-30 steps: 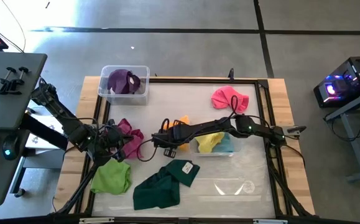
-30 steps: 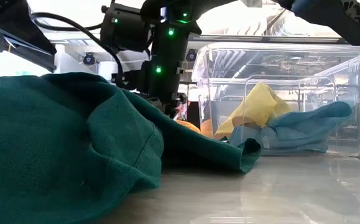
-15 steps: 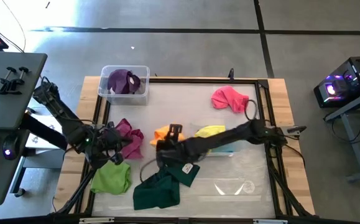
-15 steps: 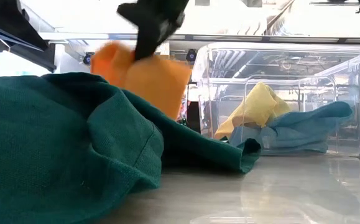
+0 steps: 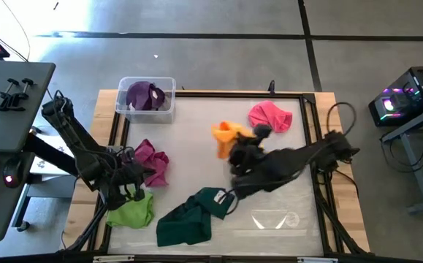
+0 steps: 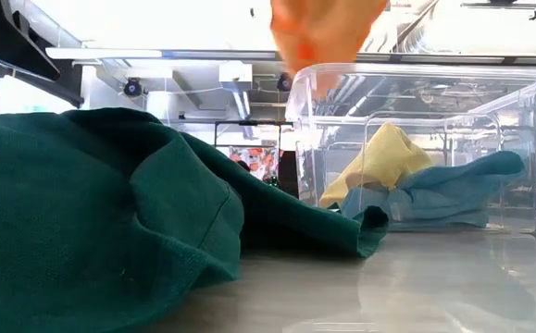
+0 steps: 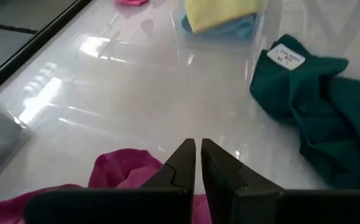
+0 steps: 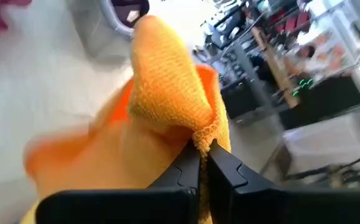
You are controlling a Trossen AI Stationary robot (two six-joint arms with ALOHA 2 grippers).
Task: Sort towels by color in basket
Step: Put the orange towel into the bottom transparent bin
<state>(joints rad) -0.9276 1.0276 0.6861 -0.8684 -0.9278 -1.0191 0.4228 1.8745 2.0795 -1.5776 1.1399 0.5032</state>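
Note:
My right gripper [image 5: 234, 148] is shut on the orange towel [image 5: 224, 133] and holds it in the air near the table's middle. In the low view the orange towel [image 6: 328, 32] hangs blurred above the rim of the clear bin [image 6: 517, 139], which holds the yellow towel [image 6: 383, 153] and the light blue towel [image 6: 453, 190]. My left gripper [image 7: 198, 152] is shut, at the edge of the magenta towel [image 5: 153, 161], beside the lime green towel [image 5: 132, 212]. The dark green towel [image 5: 193, 215] and the pink towel [image 5: 269, 115] lie on the table. A purple towel [image 5: 145, 95] sits in a second bin. No grey towel shows. My right gripper pinches a bunched fold of the orange towel [image 8: 201, 134] between its two fingers [image 8: 186, 168]. The towel is lifted clear of the table, and the rest of it drapes loosely around the fingers. Whether my left gripper touches the magenta towel [image 7: 124, 174] I cannot tell.
The right arm [image 5: 299, 157] stretches from the right side across the clear bin and hides it from above. The purple towel's bin [image 5: 169, 109] stands at the far left corner. A dark frame [image 5: 317, 124] edges the work surface. Bare table [image 5: 204, 120] lies between the bins.
My right gripper, shut on the orange towel, has risen from the table beside the clear bin and swung toward the far right. The towel has come off the table with it and now hangs above the bin's rim. My left gripper has drifted slightly toward the near edge.

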